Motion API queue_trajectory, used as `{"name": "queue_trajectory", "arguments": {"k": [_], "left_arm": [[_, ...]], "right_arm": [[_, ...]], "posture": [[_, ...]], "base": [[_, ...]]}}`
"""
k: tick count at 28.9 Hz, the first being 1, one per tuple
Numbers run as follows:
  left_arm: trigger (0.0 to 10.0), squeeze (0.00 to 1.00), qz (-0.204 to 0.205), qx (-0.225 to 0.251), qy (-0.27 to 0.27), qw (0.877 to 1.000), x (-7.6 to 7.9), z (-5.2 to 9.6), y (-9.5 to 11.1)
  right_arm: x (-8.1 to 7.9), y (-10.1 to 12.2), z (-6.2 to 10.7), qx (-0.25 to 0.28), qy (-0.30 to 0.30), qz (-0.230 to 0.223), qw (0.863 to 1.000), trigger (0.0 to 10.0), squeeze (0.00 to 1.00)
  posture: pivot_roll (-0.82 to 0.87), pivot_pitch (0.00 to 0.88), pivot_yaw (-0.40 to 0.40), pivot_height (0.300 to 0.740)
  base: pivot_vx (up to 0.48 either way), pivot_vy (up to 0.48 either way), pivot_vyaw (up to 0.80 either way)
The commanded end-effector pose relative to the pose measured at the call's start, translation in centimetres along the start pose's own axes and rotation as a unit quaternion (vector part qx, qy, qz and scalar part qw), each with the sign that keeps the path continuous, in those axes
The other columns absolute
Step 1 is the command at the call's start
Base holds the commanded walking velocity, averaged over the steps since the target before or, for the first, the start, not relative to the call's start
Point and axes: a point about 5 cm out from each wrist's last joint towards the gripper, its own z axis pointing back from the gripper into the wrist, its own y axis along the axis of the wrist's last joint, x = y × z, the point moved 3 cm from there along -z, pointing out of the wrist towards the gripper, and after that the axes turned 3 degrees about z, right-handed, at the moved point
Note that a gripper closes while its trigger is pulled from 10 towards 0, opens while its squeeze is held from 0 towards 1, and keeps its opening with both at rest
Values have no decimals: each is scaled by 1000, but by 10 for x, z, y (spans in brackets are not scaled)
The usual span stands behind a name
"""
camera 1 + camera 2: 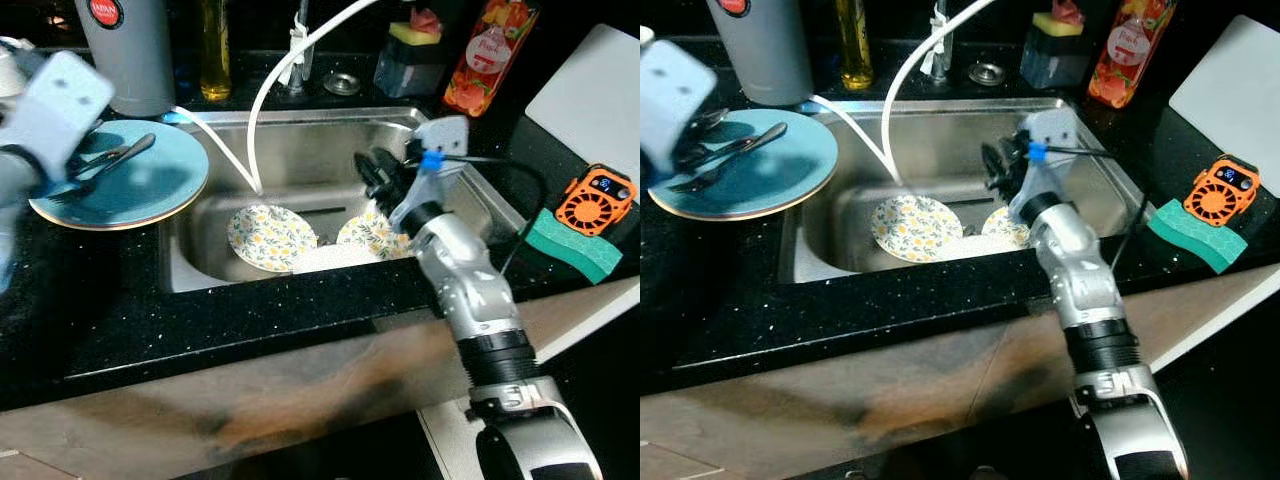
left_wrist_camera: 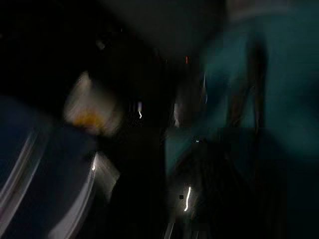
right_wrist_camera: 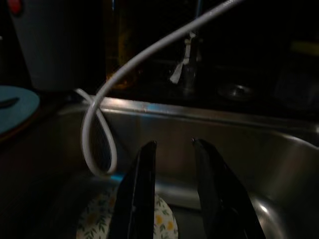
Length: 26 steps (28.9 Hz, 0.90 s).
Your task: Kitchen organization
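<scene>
Dim, blurred, shadowy wrist views

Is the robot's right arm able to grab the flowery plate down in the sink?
Probably yes. The right end effector hangs open over the sink, well above the flowery plate, with nothing between them.

Silver jointed right arm (image 1: 470, 290), blue clip, black-fingered hand (image 3: 172, 189).

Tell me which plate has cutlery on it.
The plain teal plate on the black counter left of the steel sink, carrying dark cutlery. The two floral plates lie in the basin, nothing on them.
</scene>
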Motion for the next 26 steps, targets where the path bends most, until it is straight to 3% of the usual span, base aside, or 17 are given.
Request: {"name": "queue_trajectory", "arguments": {"k": [1, 7, 13, 17, 26], "left_arm": [[10000, 0, -48, -35, -28, 998, 0, 10, -10], [10000, 0, -105, -107, -34, 988, -19, 32, -38], [10000, 0, -132, -143, -25, 981, -34, 42, -49], [10000, 0, -139, -154, -24, 978, -35, 42, -54], [10000, 0, -109, -150, -68, 980, 0, 11, -74]], "right_arm": [[8, -6, 7, -7, -13, 1, 1000, 10000, 0], [5, -12, 7, -11, -7, 3, 1000, 10000, 0], [0, -13, 5, -13, 2, -6, 1000, 10000, 0], [-1, -14, 5, -14, 3, -7, 1000, 10000, 0], [0, -14, 5, -14, 2, -10, 1000, 10000, 0]], "posture": [[148, 73, -49, 740], [175, 90, -64, 740], [192, 99, -77, 740], [190, 102, -80, 740], [177, 110, -84, 740]], "base": [[0, 0, 0], [0, 0, 0], [0, 0, 0], [0, 0, 0], [0, 0, 0]]}}
